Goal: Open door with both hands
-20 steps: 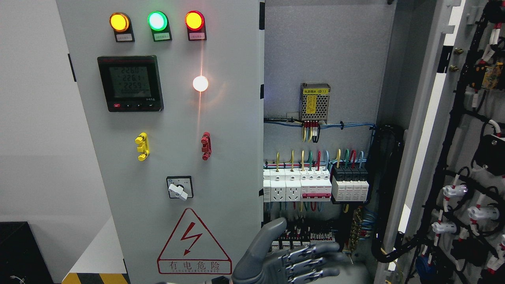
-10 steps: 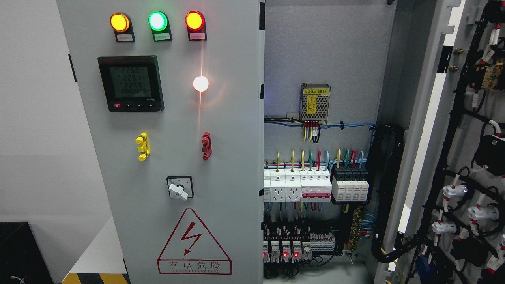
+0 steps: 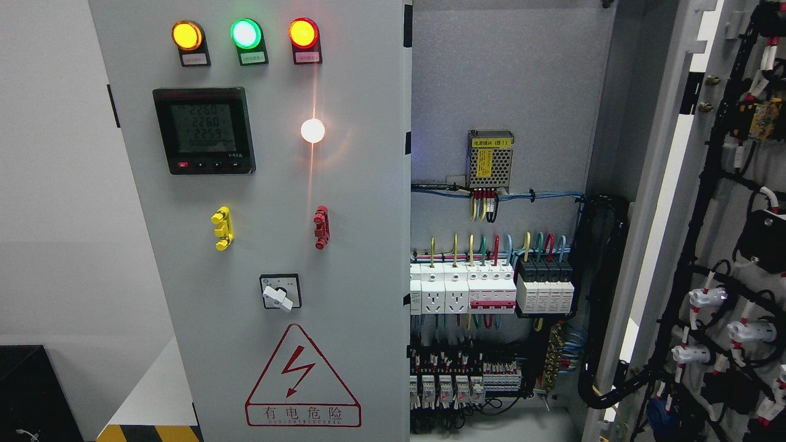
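Grey right door (image 3: 669, 202) stands upright, swung open (apparently toward the camera).

An industrial electrical room is showing here: a control cabinet (image 3: 344, 184) is glowing with indicator lamps (image 3: 245, 33), exposing wired breakers (image 3: 491, 294).

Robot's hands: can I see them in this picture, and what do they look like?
Not right now. No hand or arm shows in the head view, only the grey door with its lamps and the wired cabinet inside. A second ago one hand showed at the bottom edge. It was grey, with a smooth thumb and ridged, jointed fingers. It has since gone out of view.
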